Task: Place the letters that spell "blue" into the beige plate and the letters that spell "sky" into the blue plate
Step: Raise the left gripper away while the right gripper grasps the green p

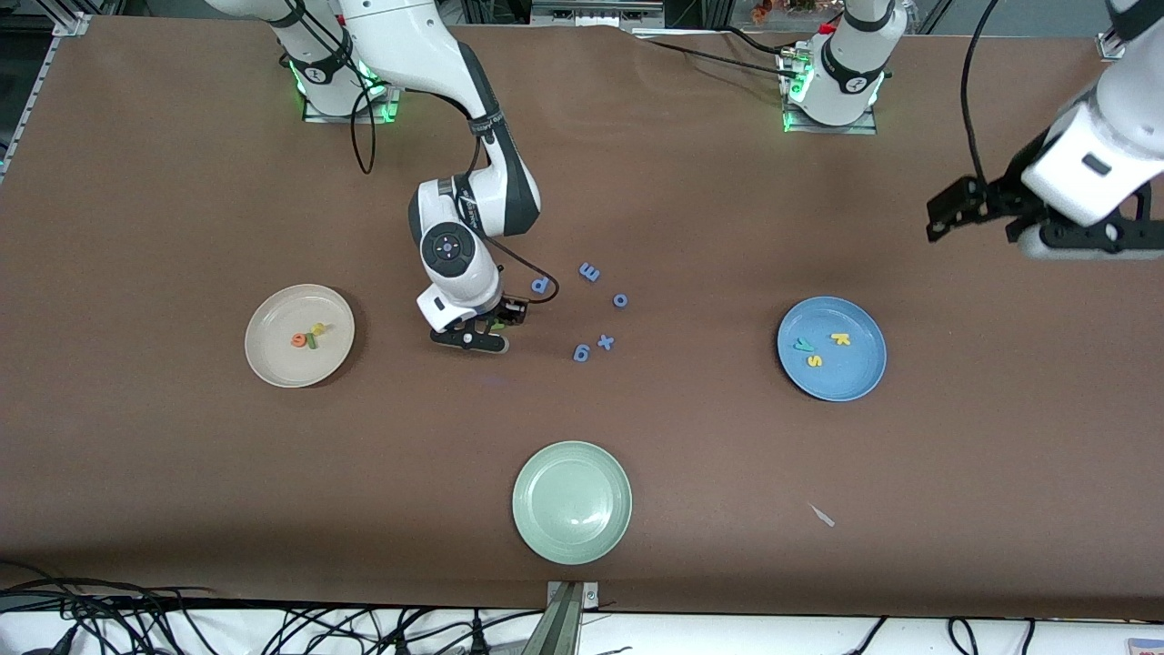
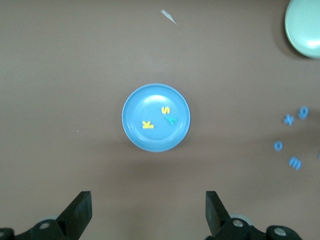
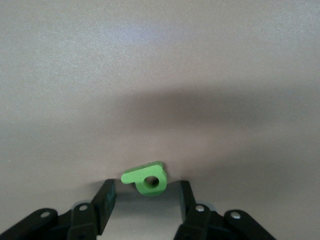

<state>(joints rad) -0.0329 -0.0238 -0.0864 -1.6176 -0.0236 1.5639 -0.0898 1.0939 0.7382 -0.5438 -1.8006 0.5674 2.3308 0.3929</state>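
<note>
My right gripper [image 1: 496, 329] is down at the table's middle, its fingers [image 3: 106, 200] open on either side of the olive-green b [image 3: 145, 178] with a gap to each. The b lies flat at the fingertips. The beige plate [image 1: 273, 357], toward the right arm's end, holds the orange e [image 1: 297, 340], the dark green l [image 1: 310, 342] and the yellow u [image 1: 318, 328]. In the blue plate [image 1: 850, 375] lie the yellow k [image 1: 841, 338], the yellow s [image 1: 815, 360] and the teal y [image 1: 803, 345]. My left gripper [image 2: 148, 212] moves open and empty, high above that end of the table.
Several blue-purple letters [image 1: 605, 342] lie scattered beside the right gripper, toward the blue plate. A pale green plate [image 1: 572, 502] sits nearer the front camera. A small white scrap [image 1: 823, 516] lies on the brown table, nearer the camera than the blue plate.
</note>
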